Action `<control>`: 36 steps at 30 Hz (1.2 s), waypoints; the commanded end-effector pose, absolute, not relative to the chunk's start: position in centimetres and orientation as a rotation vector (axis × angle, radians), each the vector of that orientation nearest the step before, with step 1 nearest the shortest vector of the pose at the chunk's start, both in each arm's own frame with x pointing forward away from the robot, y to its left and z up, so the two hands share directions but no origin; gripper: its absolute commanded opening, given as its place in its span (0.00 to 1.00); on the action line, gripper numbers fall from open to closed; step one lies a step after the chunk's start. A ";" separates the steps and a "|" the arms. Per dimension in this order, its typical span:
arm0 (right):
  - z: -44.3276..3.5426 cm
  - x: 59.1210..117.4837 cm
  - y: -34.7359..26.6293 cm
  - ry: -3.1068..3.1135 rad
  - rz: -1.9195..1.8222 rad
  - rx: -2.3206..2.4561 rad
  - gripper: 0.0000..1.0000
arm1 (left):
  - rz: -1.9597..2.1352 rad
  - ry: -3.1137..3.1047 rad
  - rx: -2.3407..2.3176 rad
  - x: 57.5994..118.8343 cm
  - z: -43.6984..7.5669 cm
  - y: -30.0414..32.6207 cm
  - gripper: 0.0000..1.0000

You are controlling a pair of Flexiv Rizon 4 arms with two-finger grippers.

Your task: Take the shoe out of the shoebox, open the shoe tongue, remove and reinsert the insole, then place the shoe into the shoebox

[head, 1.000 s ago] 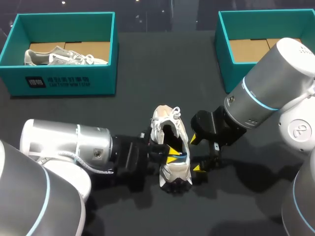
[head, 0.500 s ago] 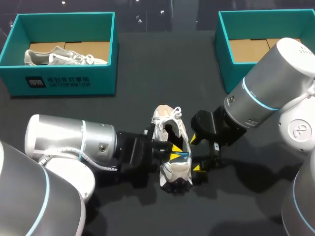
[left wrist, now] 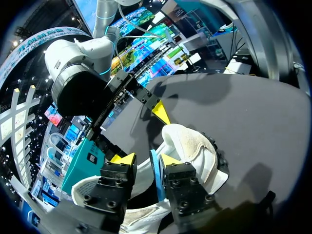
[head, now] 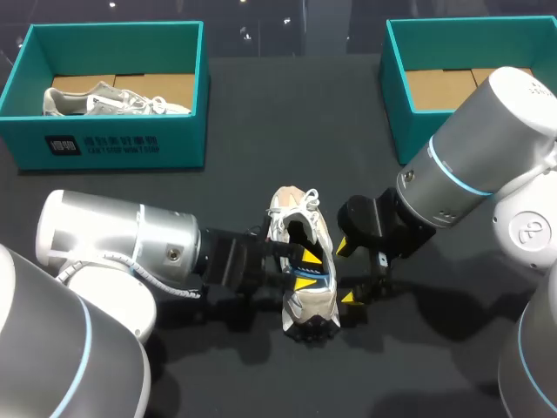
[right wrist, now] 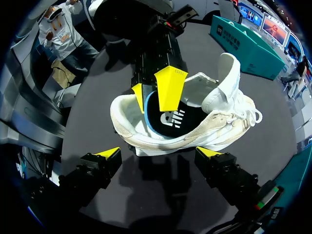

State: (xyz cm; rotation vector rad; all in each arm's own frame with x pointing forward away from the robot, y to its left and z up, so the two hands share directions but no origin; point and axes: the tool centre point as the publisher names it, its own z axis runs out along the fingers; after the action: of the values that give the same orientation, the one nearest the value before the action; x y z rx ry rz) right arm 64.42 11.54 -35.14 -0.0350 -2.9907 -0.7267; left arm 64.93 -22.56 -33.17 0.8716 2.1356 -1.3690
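Insole reinsertion in hand: left end effector (left wrist: pixel 146 160) open astride insole (right wrist: pixel 170 119) edge inside mid-desk shoe (head: pixel 305 261), right end effector (head: pixel 345 273) open, empty alongside; next likely release, withdraw.

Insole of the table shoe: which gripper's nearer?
Left. The left gripper is in the shoe opening, at the insole edge; the right gripper hangs open beside the shoe, outside it.
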 end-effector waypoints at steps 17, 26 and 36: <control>-32.5 63.8 8.3 -3.003 -0.693 -0.062 1.00 | -1.329 2.263 1.029 64.0 -31.2 -19.0 0.33; -31.2 63.5 5.5 -2.993 -0.660 -0.054 1.00 | -1.326 2.338 1.119 64.2 -30.0 -16.4 0.33; -30.1 62.9 2.7 -2.987 -0.592 -0.068 1.00 | -1.302 2.417 1.218 64.6 -28.3 -13.7 0.30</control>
State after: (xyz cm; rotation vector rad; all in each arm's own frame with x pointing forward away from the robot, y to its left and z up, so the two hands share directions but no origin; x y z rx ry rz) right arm 63.65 3.82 -31.37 -0.0692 -2.9784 -0.5926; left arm 64.34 -15.22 -29.70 1.1515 2.3655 -1.3258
